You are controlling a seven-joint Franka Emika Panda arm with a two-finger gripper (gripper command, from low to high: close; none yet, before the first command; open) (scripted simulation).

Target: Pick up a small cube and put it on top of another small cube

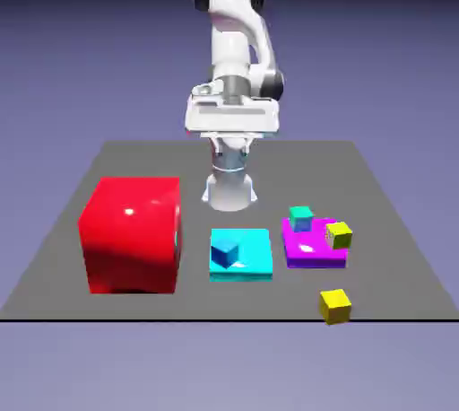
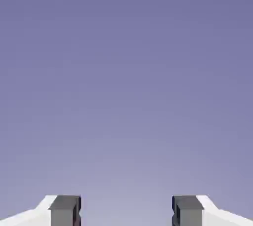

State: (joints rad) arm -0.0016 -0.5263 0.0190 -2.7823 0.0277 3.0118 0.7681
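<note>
At the counter's (image 1: 269, 301) near edge, toward the exterior view's right, I can see one small yellow cube (image 1: 335, 307), with the other small yellow cube (image 1: 339, 236) resting on the purple slab (image 1: 309, 252) beyond it, near a teal cube (image 1: 301, 218). Further left sit a blue cube (image 1: 225, 251) on a cyan slab (image 1: 255, 255) and the big red block (image 1: 134, 234). Above them all I have the claw (image 2: 126, 211) wide open, holding nothing.

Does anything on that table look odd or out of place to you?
The yellow cube nearest the camera looks odd: it sits at the grey table's very edge, seeming to overhang it. The blue cube looks tilted on the cyan block.
</note>
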